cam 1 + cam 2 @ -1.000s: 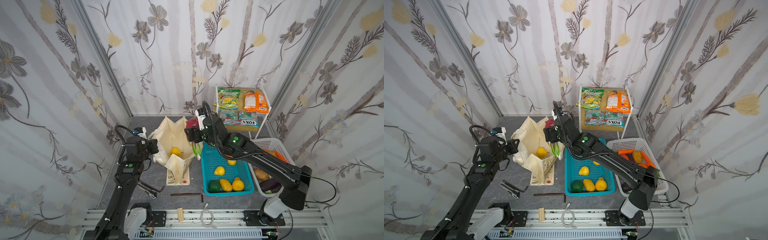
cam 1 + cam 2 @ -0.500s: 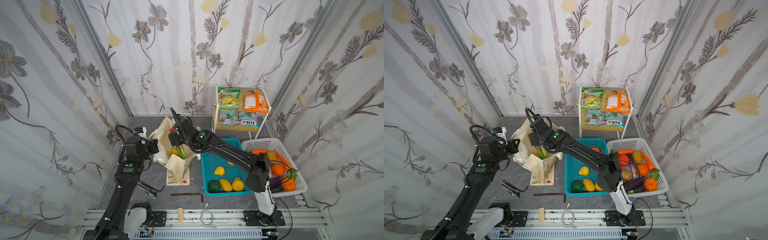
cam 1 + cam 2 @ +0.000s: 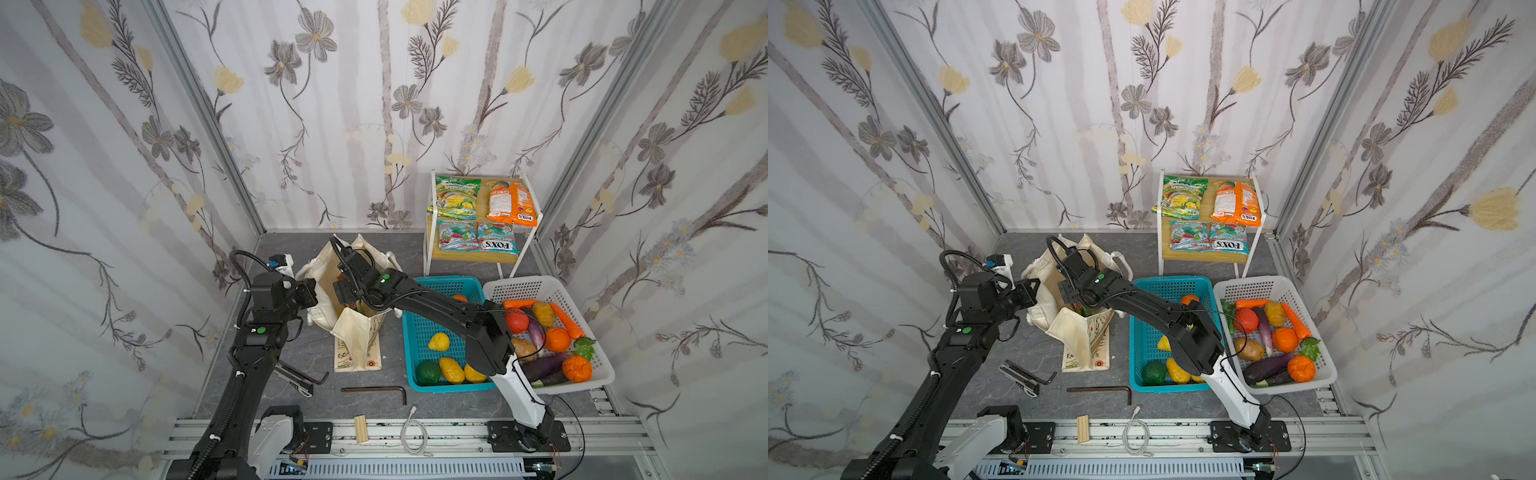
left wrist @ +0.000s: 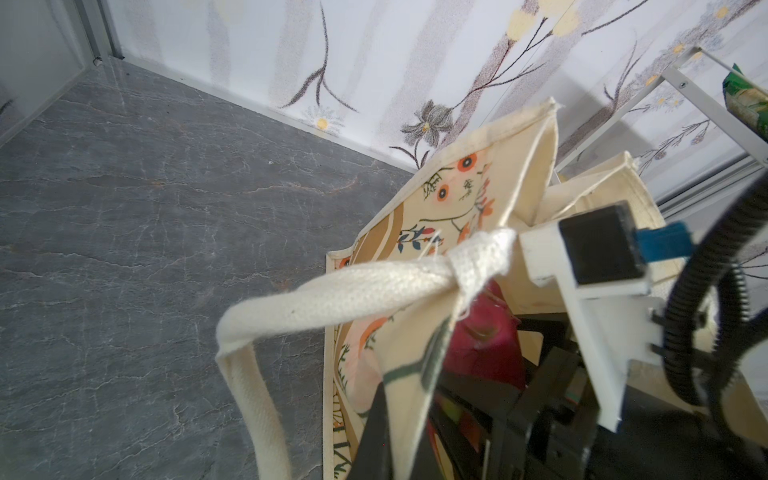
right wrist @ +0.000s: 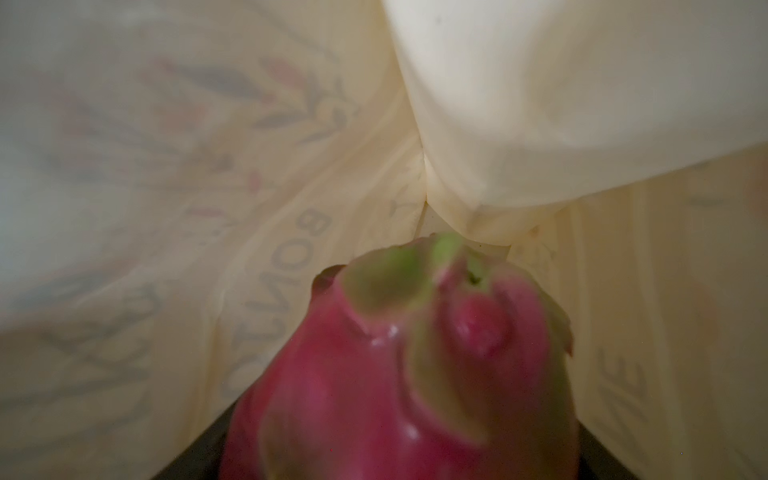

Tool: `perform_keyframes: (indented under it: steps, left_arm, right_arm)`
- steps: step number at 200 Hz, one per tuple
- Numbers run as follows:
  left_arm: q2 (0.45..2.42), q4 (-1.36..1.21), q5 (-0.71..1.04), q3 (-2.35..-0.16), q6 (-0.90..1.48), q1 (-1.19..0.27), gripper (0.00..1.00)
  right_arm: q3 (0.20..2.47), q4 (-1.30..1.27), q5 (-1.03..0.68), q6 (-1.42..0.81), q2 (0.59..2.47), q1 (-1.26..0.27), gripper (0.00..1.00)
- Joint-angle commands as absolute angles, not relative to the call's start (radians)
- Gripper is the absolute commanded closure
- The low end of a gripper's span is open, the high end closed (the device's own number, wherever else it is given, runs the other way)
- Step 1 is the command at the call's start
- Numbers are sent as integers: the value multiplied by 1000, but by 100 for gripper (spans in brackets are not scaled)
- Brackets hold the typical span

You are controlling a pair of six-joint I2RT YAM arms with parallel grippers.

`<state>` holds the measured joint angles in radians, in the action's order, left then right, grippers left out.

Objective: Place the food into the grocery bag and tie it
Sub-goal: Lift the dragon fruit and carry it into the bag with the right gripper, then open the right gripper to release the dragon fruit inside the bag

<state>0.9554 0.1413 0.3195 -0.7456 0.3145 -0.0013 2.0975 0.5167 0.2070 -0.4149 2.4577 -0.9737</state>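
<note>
The right gripper (image 3: 348, 296) has its fingers spread wide around a glossy pink dragon fruit (image 5: 399, 374) with green-tipped scales. The fruit fills the gap between them, and both sit down inside the large cream canvas grocery bag (image 3: 356, 332) with the floral print. In the right wrist view its plain cream lining closes in on every side.

The left gripper (image 4: 409, 399) is pinched tight on the bag's upper rim, black fingers on either face of the canvas. A cream rope handle (image 4: 332, 299), knotted at the rim, loops just beside it.

The bag stands upright on the grey stone-patterned floor (image 3: 311, 353), mouth open, between the two arms and just left of a teal perforated plastic basket (image 3: 440, 280) holding yellow lemons (image 3: 439, 341). A white perforated plastic basket (image 3: 498, 286) of toy vegetables sits beyond it. Green and orange snack packets (image 3: 457, 197) lie on a small shelf at the back — well apart from the bag.
</note>
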Motion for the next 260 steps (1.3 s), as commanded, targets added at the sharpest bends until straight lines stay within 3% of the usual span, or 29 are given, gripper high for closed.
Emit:
perform_keyframes:
  steps: [1,55,83,151,163,202,260]
  left_arm:
    - [955,124,333,-753,310,-1,100]
    - [954,124,332,-753,310,-1,100]
    - [954,124,332,-753,310,-1,100]
    - [951,124,329,-752,310,-1,100]
    - [951,124,330,-752,310,0,100]
    - [951,124,328,-752,310,-1,100]
    - [950,124,326,-752,310,-2,100]
  right_arm:
    - [2106,538,208,-469,2490,-963,22]
    - [2106,548,222,-486,2545,-963,21]
    - [2106,550,208,-488,2558,-963,12]
    - [2107,556,205,-494,2562,-964,6]
    - [2106,561,203,-491,2551,-963,1]
    - [2106,561,149,-443,2495,-966,0]
    - [2106,577,229,-425,2365,-977,0]
